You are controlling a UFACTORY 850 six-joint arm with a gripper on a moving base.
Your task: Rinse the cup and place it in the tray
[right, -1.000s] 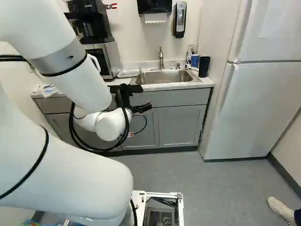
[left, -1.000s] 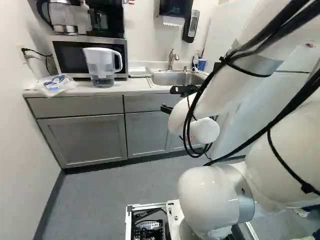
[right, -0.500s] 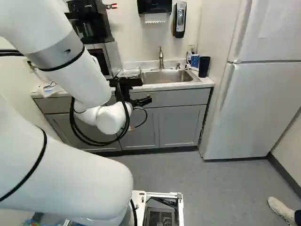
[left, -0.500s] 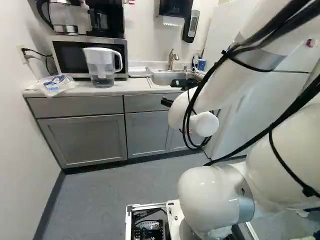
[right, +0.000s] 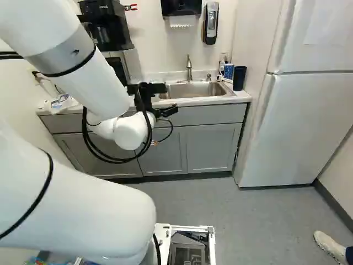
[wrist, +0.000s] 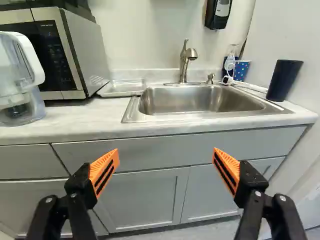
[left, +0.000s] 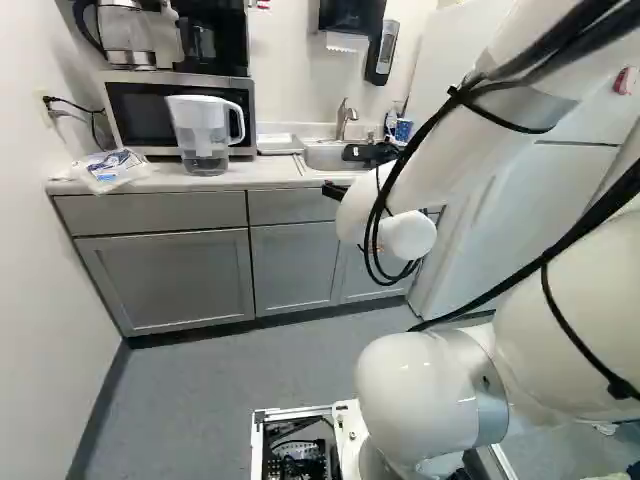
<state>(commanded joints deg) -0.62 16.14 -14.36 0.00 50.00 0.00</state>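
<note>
My gripper (right: 168, 111) hangs before the counter front, below the sink's level. In the wrist view the gripper (wrist: 166, 155) is open, its orange pads wide apart with nothing between them. Ahead of it is the steel sink (wrist: 200, 102) with its faucet (wrist: 184, 62). The dark blue cup (wrist: 284, 80) stands on the counter just beyond the sink's right end, near the wall. A small clear tray (wrist: 121, 88) lies on the counter between sink and microwave. In the left base view the arm partly covers the sink.
A blue dotted cup (wrist: 241, 70) and a cable stand behind the dark cup. Left of the tray are a microwave (left: 180, 112) and a water pitcher (left: 203, 135). The fridge (right: 298, 121) stands right of the counter. A person's shoe shows at the right base view's lower right.
The arm's wrist and gripper have risen along the counter front, the fingers staying open. The base and the things on the counter have not moved.
</note>
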